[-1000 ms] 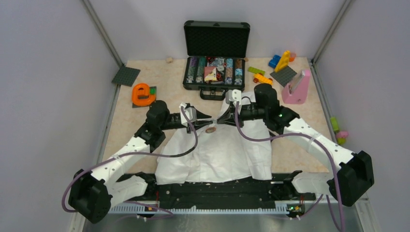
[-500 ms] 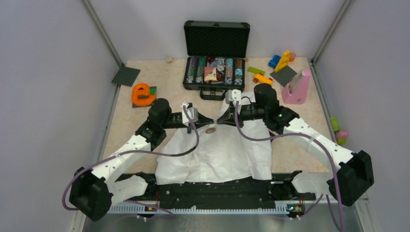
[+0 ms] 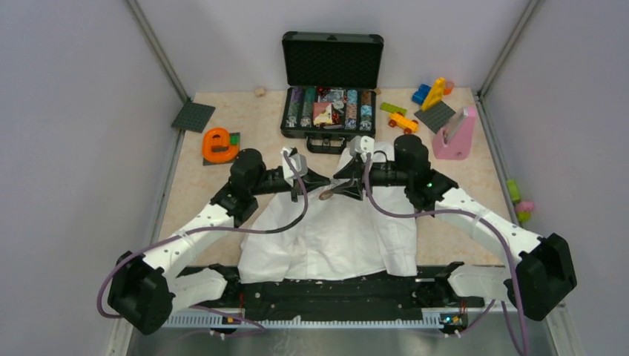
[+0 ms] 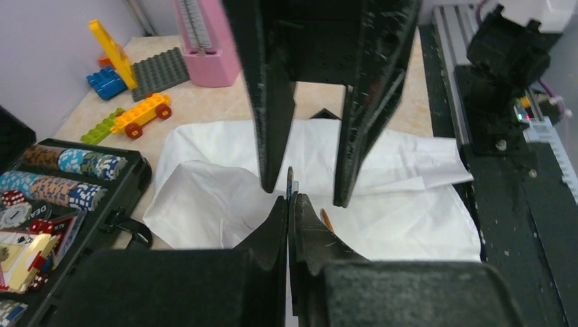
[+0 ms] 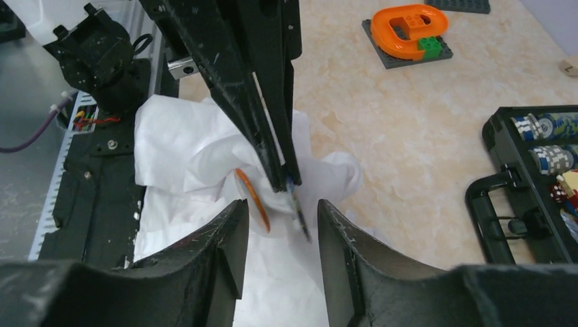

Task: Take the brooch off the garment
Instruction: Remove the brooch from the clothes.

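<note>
The garment is a white shirt (image 3: pixel 334 237) spread on the table, its collar end bunched up between the two grippers. The brooch (image 5: pixel 252 197) is a small disc seen edge-on with an orange rim, standing on the raised fabric (image 5: pixel 177 136); from above the brooch (image 3: pixel 326 196) looks brown. My left gripper (image 4: pixel 289 201) is shut on a thin dark-blue strip (image 5: pixel 300 214) just beside the brooch (image 4: pixel 326 219). My right gripper (image 5: pixel 279 218) is open, its fingers on either side of brooch and strip and touching neither. Seen from overhead, the left gripper (image 3: pixel 326 180) and right gripper (image 3: pixel 340 185) meet tip to tip.
An open black case of poker chips (image 3: pixel 331 107) stands just behind the shirt. An orange letter toy (image 3: pixel 220 144) lies at the left, a pink stand (image 3: pixel 454 133) and loose building bricks (image 3: pixel 415 104) at the back right. A black rail (image 3: pixel 334 289) runs along the near edge.
The left gripper has shut and the right gripper has opened. Both tips have shifted slightly towards the back, and the brooch now stands tilted on the lifted fabric.
</note>
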Available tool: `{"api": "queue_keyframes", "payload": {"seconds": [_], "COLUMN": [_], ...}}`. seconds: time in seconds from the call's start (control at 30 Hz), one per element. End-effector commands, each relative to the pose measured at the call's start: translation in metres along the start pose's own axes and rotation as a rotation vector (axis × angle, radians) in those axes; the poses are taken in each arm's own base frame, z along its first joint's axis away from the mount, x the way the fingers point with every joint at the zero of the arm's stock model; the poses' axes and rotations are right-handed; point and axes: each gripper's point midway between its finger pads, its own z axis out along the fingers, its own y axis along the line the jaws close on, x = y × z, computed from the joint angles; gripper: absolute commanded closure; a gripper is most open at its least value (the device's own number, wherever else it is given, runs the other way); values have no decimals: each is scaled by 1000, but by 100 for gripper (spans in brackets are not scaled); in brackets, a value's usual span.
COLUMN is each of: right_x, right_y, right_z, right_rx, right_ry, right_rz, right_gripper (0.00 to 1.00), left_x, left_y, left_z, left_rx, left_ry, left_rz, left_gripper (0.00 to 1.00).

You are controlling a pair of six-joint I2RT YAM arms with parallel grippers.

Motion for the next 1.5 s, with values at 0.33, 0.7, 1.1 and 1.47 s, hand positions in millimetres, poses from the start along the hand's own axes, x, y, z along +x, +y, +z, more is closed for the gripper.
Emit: {"api": "queue_keyframes", "payload": {"seconds": [0.33, 0.7, 1.1, 1.47], "right_x": [-46, -67, -74, -97], "right_y": [-26, -24, -24, -10], "right_z": [-56, -78, -72, -69], "right_rx": [207, 214, 92, 7], "right_ry": [-407, -736, -835, -842], "right_rz": [97, 206, 274, 224], "right_gripper": [39, 45, 52, 46], "left_x": [-51, -94, -108, -121], "left_y": [23, 18, 19, 29], "left_z": [-1, -16, -11, -9], "left_rx": [-177, -107, -61, -62], "left_ry": [-368, -695, -709, -741], "left_rz": [-246, -325, -321, -321], "left_gripper": [100, 100, 100, 100]}}
